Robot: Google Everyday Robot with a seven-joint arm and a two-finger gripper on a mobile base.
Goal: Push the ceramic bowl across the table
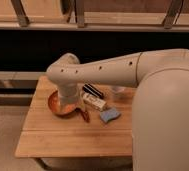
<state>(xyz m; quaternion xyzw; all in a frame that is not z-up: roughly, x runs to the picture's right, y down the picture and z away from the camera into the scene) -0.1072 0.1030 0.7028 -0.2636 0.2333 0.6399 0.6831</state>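
Note:
The ceramic bowl (56, 104), orange-brown and glossy, sits on the left part of the light wooden table (63, 137). My white arm reaches in from the right, bends at an elbow above the table and drops down. My gripper (68, 104) is over the bowl's right side, well above the bowl. The wrist covers the bowl's right part.
Right of the bowl lie a small red item (84, 115), a white box (95, 102), a black item (92, 91) and a blue sponge (109, 115). A clear cup (117, 91) stands behind them. A dark wall with shelving runs behind the table.

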